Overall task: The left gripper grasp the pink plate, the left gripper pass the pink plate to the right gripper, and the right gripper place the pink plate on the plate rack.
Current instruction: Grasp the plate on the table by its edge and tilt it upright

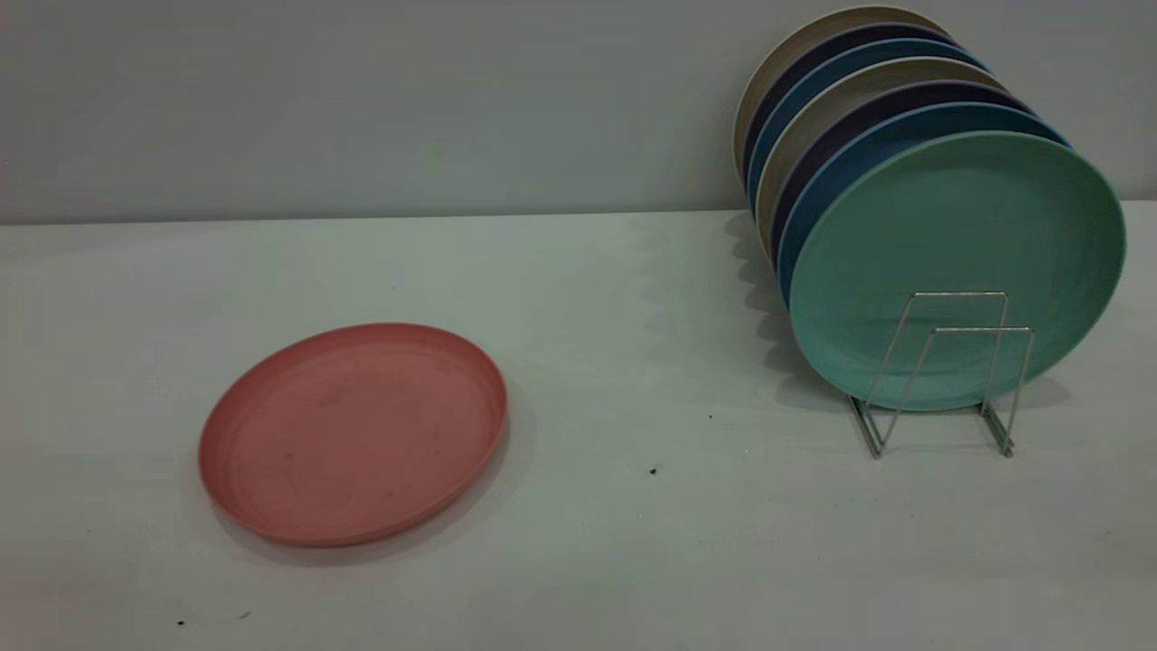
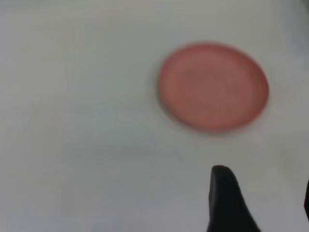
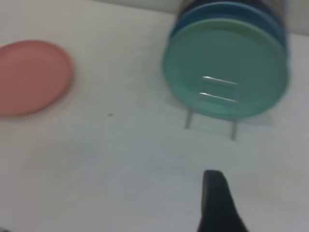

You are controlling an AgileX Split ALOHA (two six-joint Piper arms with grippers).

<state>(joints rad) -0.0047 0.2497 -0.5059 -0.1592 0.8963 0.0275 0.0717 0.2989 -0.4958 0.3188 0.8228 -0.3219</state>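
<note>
The pink plate [image 1: 354, 434] lies flat on the white table at the front left. It also shows in the left wrist view [image 2: 213, 87] and the right wrist view [image 3: 30, 77]. The plate rack [image 1: 940, 380] stands at the right and holds several upright plates, with a mint-green plate [image 1: 958, 262] at the front. Neither gripper shows in the exterior view. My left gripper [image 2: 264, 180] hovers above the table short of the pink plate, open and empty. My right gripper [image 3: 263, 193] is above the table in front of the rack [image 3: 212, 104]; one finger [image 3: 216, 200] shows, with bare table beside it.
Behind the green plate, blue, dark purple and beige plates [image 1: 841, 117] lean in the rack toward the back wall. A few small dark specks [image 1: 653, 470] lie on the table between the pink plate and the rack.
</note>
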